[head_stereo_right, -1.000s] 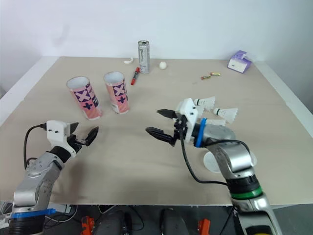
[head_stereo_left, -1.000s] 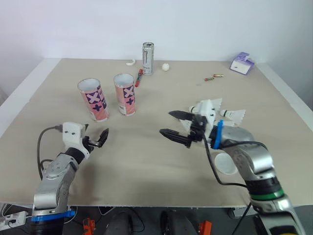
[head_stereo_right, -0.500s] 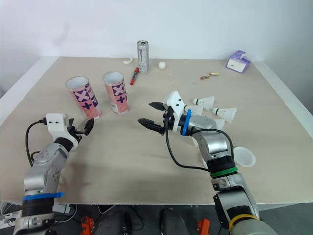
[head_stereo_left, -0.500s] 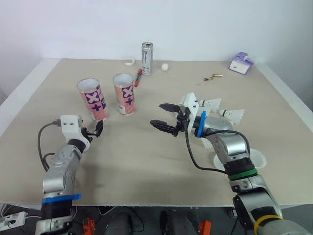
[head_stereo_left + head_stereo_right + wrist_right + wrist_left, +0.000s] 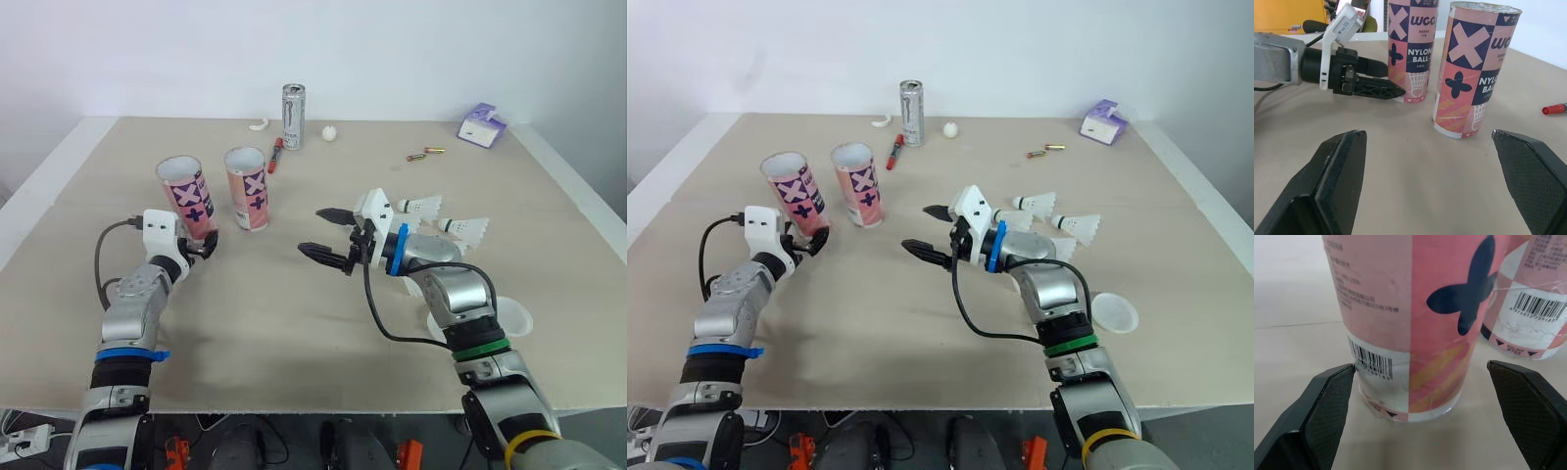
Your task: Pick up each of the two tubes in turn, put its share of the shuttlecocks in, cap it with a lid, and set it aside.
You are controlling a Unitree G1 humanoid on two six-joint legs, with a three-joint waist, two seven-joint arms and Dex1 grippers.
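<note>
Two pink tubes, both upright and uncapped. The left tube stands well left of the silver can and nearer you. The right tube is just beside it on the can's side, and the two are apart.

Your left gripper is open and holds nothing. Its two fingers straddle the left tube's base. One fingertip sits right at the barcode, though I can't tell if it touches; the other is clear of the wall.

Your right gripper is spread wide and empty. It is nearer you than the can and slightly to the can's right, pointing toward the tubes and apart from both.

I count four white shuttlecocks right of the can and nearer you, lying by your right arm, which may cover more. Two white lids lie right of the can, close to the near table edge.

Clutter around the can:
- one red marker just left of the can
- one white curved scrap further left of the can
- one small white ball just right of the can
- two small battery-like pieces further right of the can
- one purple-and-white box far right of the can
</note>
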